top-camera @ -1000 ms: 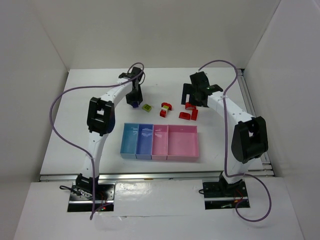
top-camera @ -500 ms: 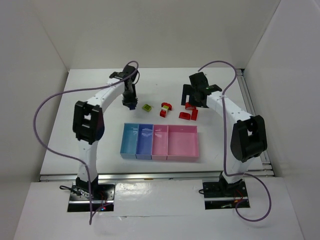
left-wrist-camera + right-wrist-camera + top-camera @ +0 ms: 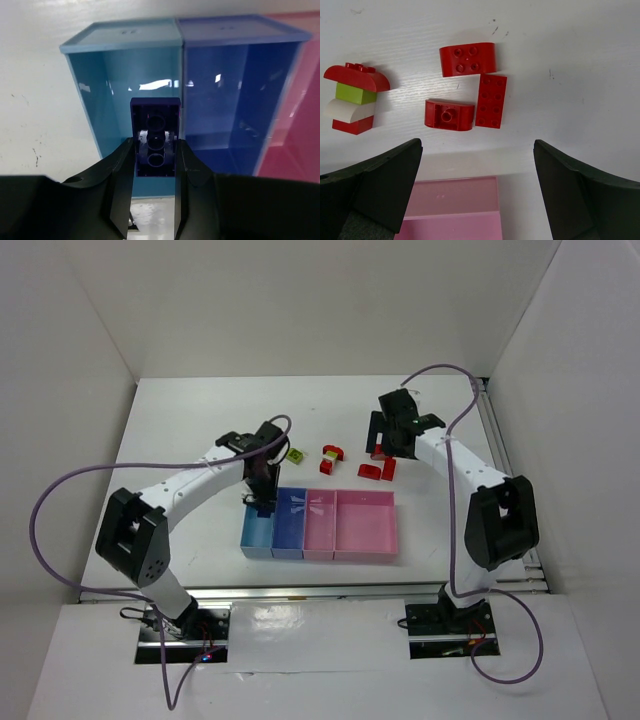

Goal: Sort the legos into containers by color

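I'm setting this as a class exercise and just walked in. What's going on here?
The left gripper holds a dark blue brick over the spot where the light blue tray meets the darker blue tray, not yet released. The right gripper hangs open above three loose red bricks on the table. A small brick stack and a yellow-green brick lie unsorted.

Overhead camera looks down from behind; left wrist sits close on the blue trays [image 3: 120,42], right wrist looks at a slant on the red bricks [image 3: 491,101], and both spots show overhead.
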Motion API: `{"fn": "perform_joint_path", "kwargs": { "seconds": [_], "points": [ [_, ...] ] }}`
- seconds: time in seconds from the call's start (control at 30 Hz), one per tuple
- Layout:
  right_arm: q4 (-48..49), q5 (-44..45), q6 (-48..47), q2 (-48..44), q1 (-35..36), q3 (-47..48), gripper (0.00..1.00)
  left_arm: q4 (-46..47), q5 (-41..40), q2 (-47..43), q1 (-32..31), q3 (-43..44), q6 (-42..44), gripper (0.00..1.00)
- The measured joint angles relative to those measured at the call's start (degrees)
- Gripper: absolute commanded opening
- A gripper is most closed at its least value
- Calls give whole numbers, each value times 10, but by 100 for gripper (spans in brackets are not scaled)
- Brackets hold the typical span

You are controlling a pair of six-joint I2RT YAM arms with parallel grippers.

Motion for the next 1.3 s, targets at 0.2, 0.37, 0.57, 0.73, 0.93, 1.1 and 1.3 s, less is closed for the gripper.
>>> {"fn": "perform_joint_path", "kwargs": {
  "seconds": [0.2, 0.37, 0.57, 0.73, 0.93, 1.1, 1.3],
  "points": [
    [0, 3, 7, -6, 0, -9, 100, 7, -8, -1, 3, -25, -14, 0],
    [-1, 16, 34, -6, 0, -8, 98, 21, -16, -2, 2, -37, -16, 55],
    [-14, 9, 68, 11, -14, 30, 82, 17, -29, -12, 2, -50, -23, 81],
    [-19, -30, 45, 94, -27, 88, 100, -6, -33, -21, -5, -8, -26, 81],
    [-31, -39, -22, 203, -28, 136, 100, -22, -37, -22, -14, 80, -25, 80],
    [-36, -31, -60, 234, -28, 144, 100, -27, -40, -22, -19, 102, -25, 80],
    [-33, -37, -92, 254, -33, 169, 96, -36, -43, -17, -20, 102, -25, 79]
  ]
}}
